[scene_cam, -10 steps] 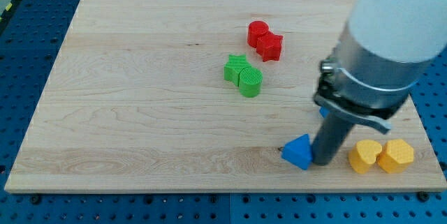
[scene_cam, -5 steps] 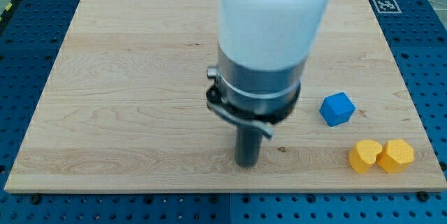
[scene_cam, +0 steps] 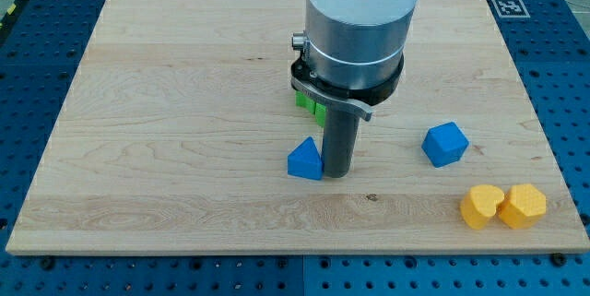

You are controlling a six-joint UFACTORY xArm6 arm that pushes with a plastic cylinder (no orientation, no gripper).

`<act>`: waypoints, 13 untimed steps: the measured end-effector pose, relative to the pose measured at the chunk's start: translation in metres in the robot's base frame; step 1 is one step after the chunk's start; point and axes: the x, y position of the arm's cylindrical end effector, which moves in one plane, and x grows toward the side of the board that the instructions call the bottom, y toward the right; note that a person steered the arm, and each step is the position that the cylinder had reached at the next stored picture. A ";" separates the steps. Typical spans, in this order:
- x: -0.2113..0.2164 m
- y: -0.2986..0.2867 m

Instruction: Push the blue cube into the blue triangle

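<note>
The blue triangle (scene_cam: 305, 159) lies near the middle of the board, towards the view's bottom. My tip (scene_cam: 336, 175) stands right against its right side. The blue cube (scene_cam: 445, 144) sits well to the view's right of the tip, apart from the triangle. The arm's wide body hides the board above the tip.
Two yellow blocks (scene_cam: 503, 206) sit side by side at the view's bottom right, below the blue cube. A green block (scene_cam: 307, 102) peeks out behind the arm, mostly hidden. The wooden board (scene_cam: 166, 130) ends at a blue pegboard table.
The tip moved left across the board, then slightly up and right; the blue triangle now lies far left of where it was, beside the tip. The blue cube and yellow blocks stayed put.
</note>
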 end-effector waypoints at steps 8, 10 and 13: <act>-0.043 0.067; -0.062 0.108; -0.087 0.170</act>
